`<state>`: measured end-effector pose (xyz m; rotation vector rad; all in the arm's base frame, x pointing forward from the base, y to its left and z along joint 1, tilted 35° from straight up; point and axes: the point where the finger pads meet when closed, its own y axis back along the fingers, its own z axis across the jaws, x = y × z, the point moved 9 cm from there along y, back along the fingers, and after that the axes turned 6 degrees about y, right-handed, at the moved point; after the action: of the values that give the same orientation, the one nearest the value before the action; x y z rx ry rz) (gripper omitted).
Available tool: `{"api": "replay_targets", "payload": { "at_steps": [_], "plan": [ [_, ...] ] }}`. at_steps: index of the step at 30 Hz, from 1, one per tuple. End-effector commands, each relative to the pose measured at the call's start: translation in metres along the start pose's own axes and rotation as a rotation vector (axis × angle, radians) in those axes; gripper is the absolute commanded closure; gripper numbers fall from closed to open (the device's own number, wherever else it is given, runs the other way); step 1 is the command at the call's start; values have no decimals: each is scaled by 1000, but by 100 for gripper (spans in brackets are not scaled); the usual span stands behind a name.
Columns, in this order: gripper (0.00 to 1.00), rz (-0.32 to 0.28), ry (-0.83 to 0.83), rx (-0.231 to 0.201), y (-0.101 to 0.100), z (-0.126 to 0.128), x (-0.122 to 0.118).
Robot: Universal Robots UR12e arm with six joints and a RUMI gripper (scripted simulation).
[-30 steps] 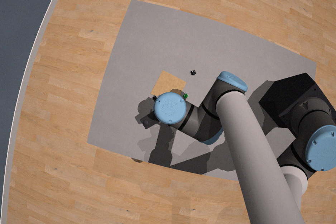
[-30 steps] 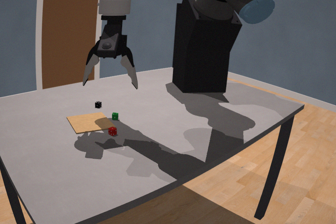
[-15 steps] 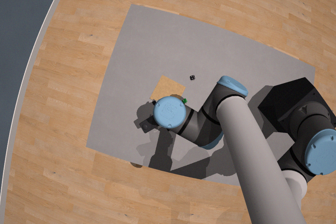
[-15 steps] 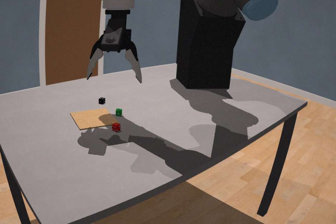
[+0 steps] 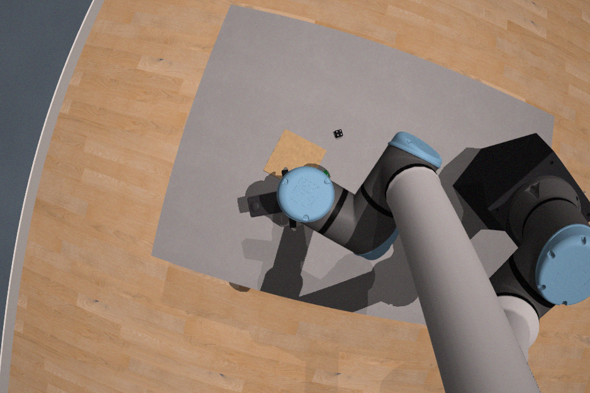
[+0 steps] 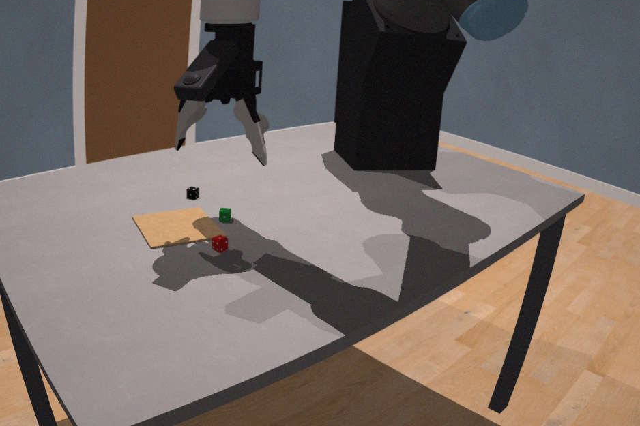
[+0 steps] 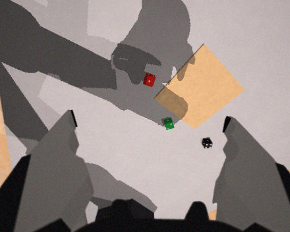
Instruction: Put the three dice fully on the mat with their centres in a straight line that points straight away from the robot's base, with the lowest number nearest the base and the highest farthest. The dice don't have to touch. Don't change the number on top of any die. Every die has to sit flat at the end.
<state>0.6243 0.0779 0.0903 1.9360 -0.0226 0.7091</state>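
Two grey fingers of the gripper (image 5: 289,198) (image 6: 222,155) (image 7: 149,121) stand wide apart above the table, with nothing held between them. They taper to narrow tips with small black edges, and their inner sides are scalloped. A smooth, round blue cap (image 5: 306,193) hides most of the gripper from the top view.

All three dice lie off the mat (image 5: 295,153) (image 6: 172,225) (image 7: 205,82), sitting on the table and separate from one another. The red die (image 6: 220,243) (image 7: 149,80) is a cube with white pips, in shadow near one mat corner; the wrist view shows one pip in the middle of its broad face. The green die (image 5: 326,173) (image 6: 224,215) (image 7: 169,123), also white-pipped, lies near the mat's base-side edge, partly hidden from the top view. The black die (image 5: 338,132) (image 6: 192,193) (image 7: 207,143) has bright white pips and lies farther from the mat.

The mat is a thin, flat tan square, faintly mottled, with a shadow across part of it. Under it, the table (image 5: 381,74) (image 6: 129,317) (image 7: 132,158) is matte pale grey with a darker rim. The robot's base is an angular black pedestal (image 5: 495,165) (image 6: 392,101). Beyond, the floor (image 5: 95,188) (image 6: 594,255) (image 7: 0,148) has wood-grained planks.
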Motion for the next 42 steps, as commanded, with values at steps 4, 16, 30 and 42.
{"api": "replay_targets", "payload": {
  "at_steps": [4, 16, 30, 42],
  "plan": [
    [0, 3, -228, -8, -3, 0, -8],
    [0, 3, -277, -8, -4, 0, -10],
    [0, 3, -274, -8, -4, 0, -10],
    [0, 2, -115, -9, -9, 0, -8]
  ]
}}
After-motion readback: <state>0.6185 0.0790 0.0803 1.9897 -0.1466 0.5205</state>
